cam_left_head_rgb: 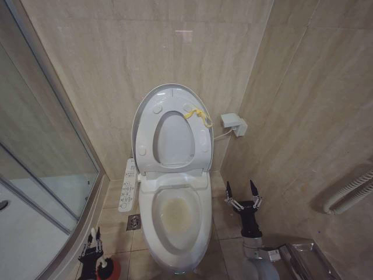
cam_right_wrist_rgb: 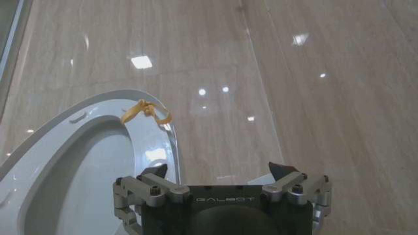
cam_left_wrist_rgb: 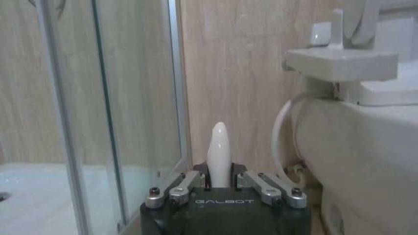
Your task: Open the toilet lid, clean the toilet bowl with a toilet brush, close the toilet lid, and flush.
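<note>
Glossy white oval toilet lid (cam_left_head_rgb: 169, 96) stands raised against beige tiled wall (cam_left_head_rgb: 116, 52), yellow strap (cam_left_head_rgb: 199, 116) dangling. Stained white ceramic toilet bowl (cam_left_head_rgb: 175, 217) uncovered, flanked by glass shower screen (cam_left_head_rgb: 41, 169) and side wall. Left gripper (cam_left_wrist_rgb: 220, 182) clamps thin white-handled toilet brush (cam_left_wrist_rgb: 219, 152) low beside bowl, head hidden. Right gripper (cam_left_head_rgb: 243, 191) hovers right of bowl, jaws wide, empty.

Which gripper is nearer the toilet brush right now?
Left. The left gripper is shut on the toilet brush handle, low beside the toilet bowl. The right gripper hangs open on the bowl's far side, away from the brush.
</note>
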Motion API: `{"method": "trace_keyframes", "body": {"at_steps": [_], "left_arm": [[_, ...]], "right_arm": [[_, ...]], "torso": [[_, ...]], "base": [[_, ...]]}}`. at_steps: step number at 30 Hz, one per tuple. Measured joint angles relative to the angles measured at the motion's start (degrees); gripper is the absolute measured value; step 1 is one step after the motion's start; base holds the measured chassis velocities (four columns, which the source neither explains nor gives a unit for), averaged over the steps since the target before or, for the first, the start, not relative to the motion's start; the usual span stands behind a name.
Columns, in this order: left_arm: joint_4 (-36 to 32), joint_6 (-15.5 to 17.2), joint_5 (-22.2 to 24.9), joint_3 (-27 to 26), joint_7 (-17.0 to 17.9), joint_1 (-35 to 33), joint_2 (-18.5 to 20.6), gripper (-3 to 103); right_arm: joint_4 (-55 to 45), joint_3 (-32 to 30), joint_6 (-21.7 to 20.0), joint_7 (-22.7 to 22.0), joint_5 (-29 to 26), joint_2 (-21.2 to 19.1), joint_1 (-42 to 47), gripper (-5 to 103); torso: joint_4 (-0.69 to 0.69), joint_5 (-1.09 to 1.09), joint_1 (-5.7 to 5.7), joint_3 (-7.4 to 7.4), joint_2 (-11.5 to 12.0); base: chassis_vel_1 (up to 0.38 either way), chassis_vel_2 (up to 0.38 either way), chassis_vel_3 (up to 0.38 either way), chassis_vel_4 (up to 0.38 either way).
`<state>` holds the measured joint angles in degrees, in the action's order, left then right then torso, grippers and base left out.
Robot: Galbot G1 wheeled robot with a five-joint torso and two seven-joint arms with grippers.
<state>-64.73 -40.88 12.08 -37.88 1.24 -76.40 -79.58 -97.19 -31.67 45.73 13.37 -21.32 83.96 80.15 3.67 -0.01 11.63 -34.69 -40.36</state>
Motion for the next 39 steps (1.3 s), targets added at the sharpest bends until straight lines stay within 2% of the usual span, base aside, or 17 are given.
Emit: {"method": "trace_keyframes", "body": {"at_steps": [13,14,15,19,21,22,23,26,27,29,30,31,32,35,36,37,39], "left_arm": [[0.3,2.8,-3.1,0.4,1.7,-1.1,-0.2,22],[-0.8,3.0,-3.1,0.4,2.0,-1.9,-0.1,38],[-0.8,3.0,-3.1,0.4,2.0,-1.9,-0.1,38],[-6.8,3.4,-2.8,0.2,3.2,-5.4,0.3,38],[-13.3,3.9,-2.2,0.1,4.0,-9.3,0.6,38],[-17.0,3.8,-2.1,0.0,4.4,-11.9,0.7,66],[-17.0,3.8,-2.1,0.0,4.4,-11.9,0.7,66],[-27.0,2.1,-1.7,-0.8,5.1,-17.9,1.1,66],[-27.0,2.1,-1.7,-0.8,5.1,-17.9,1.1,66],[-33.8,2.5,0.0,-0.9,6.6,-20.3,1.3,66],[-37.8,3.5,0.7,-1.1,8.5,-21.3,1.2,92],[-41.1,5.2,1.0,-1.1,11.0,-21.8,1.1,92],[-41.1,5.2,1.0,-1.1,11.0,-21.8,1.1,92],[-49.8,14.8,1.0,-1.1,19.7,-22.5,0.5,92],[-49.8,14.8,1.0,-1.1,19.7,-22.5,0.5,92],[-51.8,17.4,0.8,-1.1,21.1,-22.8,0.3,100],[-53.2,18.3,0.2,-1.1,21.7,-23.2,0.0,100]], "right_arm": [[-0.5,-0.6,0.0,0.0,-1.0,-1.1,0.4,100],[-0.5,-0.5,0.0,0.1,-1.0,-1.0,0.4,100],[-0.5,-0.5,0.0,0.1,-1.0,-1.0,0.4,100],[-0.4,-0.2,0.0,0.1,-1.0,-0.5,0.0,100],[-0.3,0.1,0.0,0.2,-1.0,-0.3,-0.1,100],[-0.4,0.2,0.0,0.2,-1.0,-0.2,-0.1,100],[-0.4,0.2,0.0,0.2,-1.0,-0.2,-0.1,100],[-1.3,0.1,-0.6,-1.4,-0.9,-0.3,0.1,100],[-1.3,0.1,-0.6,-1.4,-0.9,-0.3,0.1,100],[-2.2,-0.1,-1.8,-4.2,-0.5,-1.0,0.1,100],[-2.5,-0.2,-2.8,-6.2,0.1,-1.5,-0.4,100],[-2.8,-0.4,-3.8,-8.0,0.7,-2.1,-1.0,100],[-2.8,-0.4,-3.8,-8.0,0.7,-2.1,-1.0,100],[-3.0,-0.7,-6.4,-10.5,1.2,-4.5,-3.8,100],[-3.0,-0.7,-6.4,-10.5,1.2,-4.5,-3.8,100],[-2.6,-0.7,-7.3,-11.1,1.2,-5.5,-5.1,100],[-1.8,-0.5,-8.3,-11.8,1.2,-6.7,-6.8,100]], "torso": [[-0.01,0.0,0.0,0.0,0.0],[-0.01,0.0,0.0,0.0,0.0],[-0.01,0.0,0.0,0.0,0.0],[0.0,0.0,0.0,0.0,0.0],[0.0,0.02,0.0,0.0,0.0],[-0.01,0.02,0.0,0.0,0.0],[-0.01,0.02,0.0,0.0,0.0],[-0.04,0.02,-0.01,0.0,0.0],[-0.04,0.02,-0.01,0.0,0.0],[0.02,0.01,-0.01,0.01,0.0],[0.01,0.03,-0.01,0.01,0.0],[0.0,0.02,-0.01,0.0,0.0],[0.0,0.02,-0.01,0.0,0.0],[0.0,0.03,-0.01,0.0,0.0],[0.0,0.03,-0.01,0.0,0.0],[0.0,0.01,0.0,0.0,0.0],[0.01,0.02,-0.01,0.0,0.0]], "base": [[0.0,0.0,0.0,0.0],[0.0,0.0,0.0,0.0],[0.0,0.0,0.0,0.0],[0.0,0.0,0.0,0.0],[0.0,0.0,0.0,0.0],[0.0,0.0,0.0,0.0],[0.0,0.0,0.0,0.0],[0.0,0.0,0.0,0.0],[0.0,0.0,0.0,0.0],[0.0,0.0,0.0,0.0],[0.0,0.0,0.0,0.0],[0.0,0.0,0.0,0.0],[0.0,0.0,0.0,0.0],[0.0,0.0,0.0,0.0],[0.0,0.0,0.0,0.0],[0.0,0.0,0.0,0.0],[0.0,0.0,0.0,0.0]]}}
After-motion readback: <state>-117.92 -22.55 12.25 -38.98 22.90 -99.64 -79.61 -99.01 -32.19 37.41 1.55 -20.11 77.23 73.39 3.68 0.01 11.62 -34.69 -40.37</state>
